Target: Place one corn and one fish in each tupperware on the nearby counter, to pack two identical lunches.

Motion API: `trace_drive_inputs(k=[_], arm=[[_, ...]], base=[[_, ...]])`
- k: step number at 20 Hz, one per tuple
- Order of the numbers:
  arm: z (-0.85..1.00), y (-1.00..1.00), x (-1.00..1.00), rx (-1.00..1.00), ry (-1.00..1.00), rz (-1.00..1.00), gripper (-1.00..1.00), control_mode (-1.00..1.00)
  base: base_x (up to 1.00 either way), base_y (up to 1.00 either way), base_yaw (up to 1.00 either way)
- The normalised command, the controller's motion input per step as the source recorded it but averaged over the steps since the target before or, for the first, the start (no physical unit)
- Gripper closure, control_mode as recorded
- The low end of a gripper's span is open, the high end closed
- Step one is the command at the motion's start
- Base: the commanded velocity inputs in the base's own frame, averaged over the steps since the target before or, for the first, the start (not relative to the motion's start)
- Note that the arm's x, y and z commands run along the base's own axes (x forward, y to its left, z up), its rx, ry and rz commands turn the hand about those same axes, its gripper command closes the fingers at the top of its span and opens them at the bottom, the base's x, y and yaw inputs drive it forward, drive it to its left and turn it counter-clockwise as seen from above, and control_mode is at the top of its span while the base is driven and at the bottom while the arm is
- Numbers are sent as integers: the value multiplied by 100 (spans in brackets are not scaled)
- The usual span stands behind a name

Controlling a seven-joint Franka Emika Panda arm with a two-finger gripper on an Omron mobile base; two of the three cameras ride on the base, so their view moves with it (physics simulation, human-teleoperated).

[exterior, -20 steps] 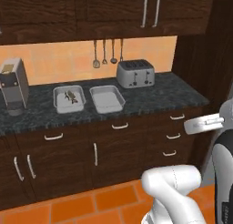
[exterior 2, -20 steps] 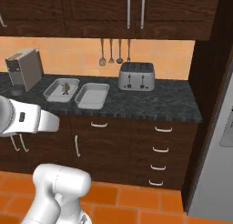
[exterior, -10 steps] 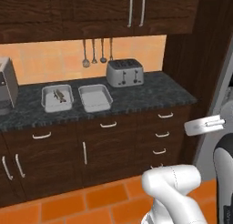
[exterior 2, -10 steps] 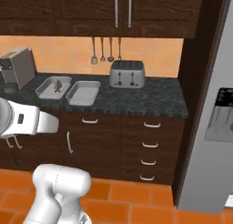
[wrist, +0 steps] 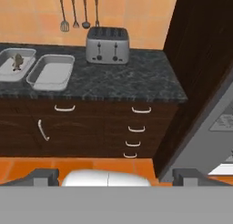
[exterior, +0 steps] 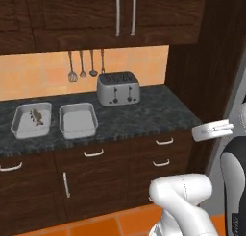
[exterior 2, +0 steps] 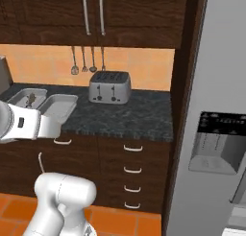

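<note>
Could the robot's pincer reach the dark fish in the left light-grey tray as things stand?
Probably not yet: the open pincer sits well back from the counter, though nothing covers the dark fish in its tray.

The counter [exterior: 144, 116] looks like polished black-grey marbled stone, over dark wood-grain cabinets [exterior: 110, 182] with smooth silver metal handles. On the counter, a brushed-metal toaster [exterior: 118, 88] and two matt light-grey plastic tupperware trays [exterior: 77, 120].
</note>
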Motion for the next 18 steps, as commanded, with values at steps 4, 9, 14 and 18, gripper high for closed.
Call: trace_drive_inputs(k=[4,9,14,18], arm=[[0,0,0,0,0,0,-100,100],[0,0,0,0,0,0,-100,100],[0,0,0,0,0,0,-100,100],[0,0,0,0,0,0,-100,100]], base=[[-20,-100,0],[-11,-100,0],[0,-100,0],[13,-94,1]])
